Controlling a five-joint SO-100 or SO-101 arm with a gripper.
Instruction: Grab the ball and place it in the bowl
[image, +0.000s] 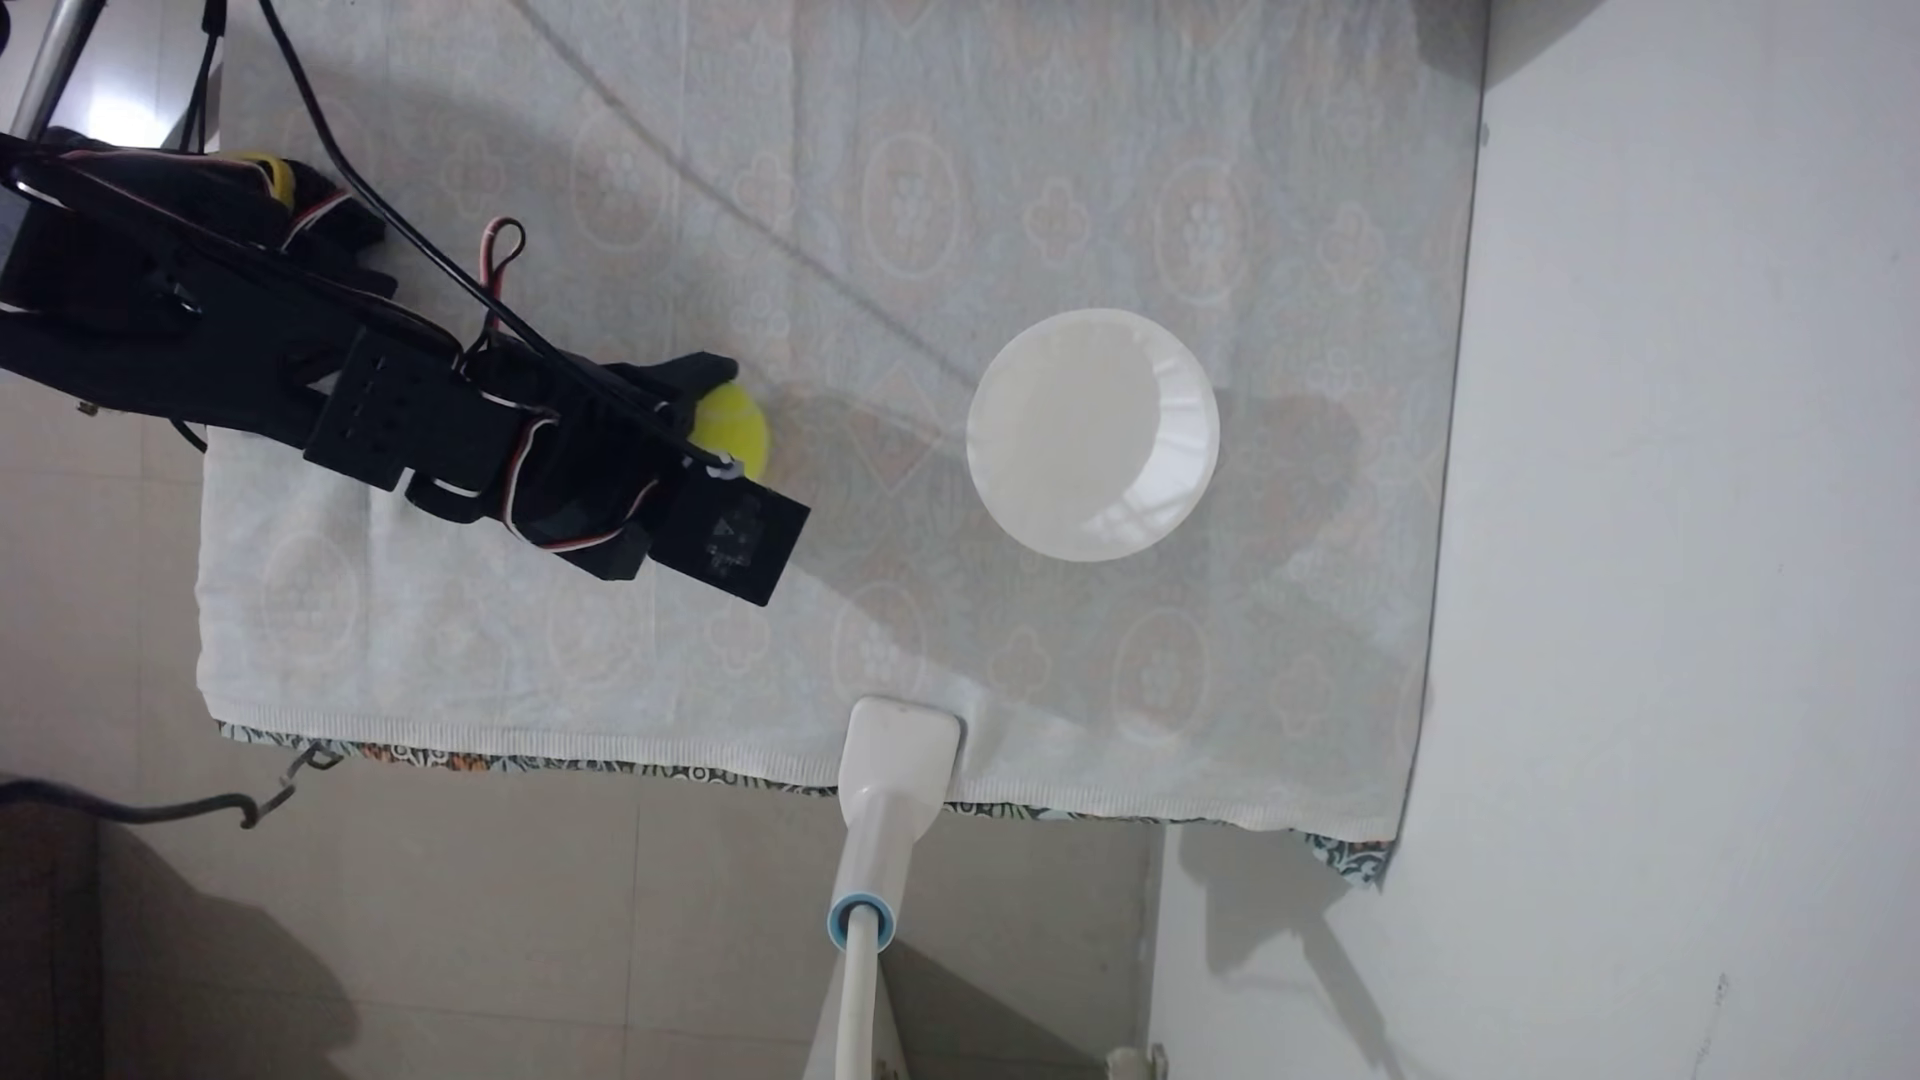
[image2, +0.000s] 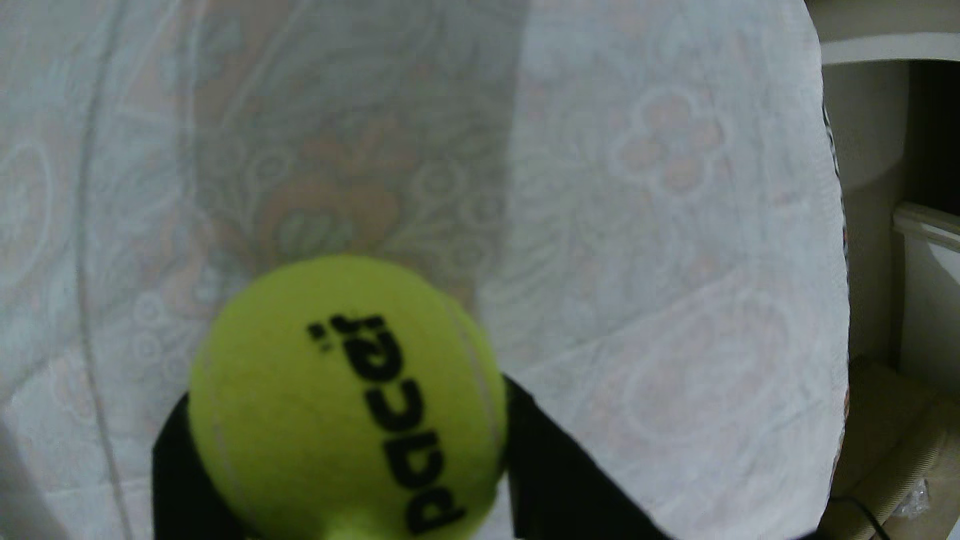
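The yellow-green tennis ball (image: 740, 415) sits between the black fingers of my gripper (image: 744, 426), left of the table's middle in the fixed view, with its near half hidden under the wrist. In the wrist view the ball (image2: 343, 394) shows its black "pacer" lettering, and a black finger (image2: 550, 446) presses each side of it; the gripper (image2: 348, 415) is shut on it. The patterned cloth lies out of focus behind it, and I cannot tell whether the ball touches the cloth. The white fluted bowl (image: 1091, 434) stands empty to the right, about two ball-widths from the ball.
A white patterned cloth (image: 644, 665) covers the table; its front edge runs along the bottom. A white clamp head on a stalk (image: 900, 750) grips that edge below the bowl. A white wall (image: 1683, 519) borders the right side. Cables trail over the arm (image: 260, 322).
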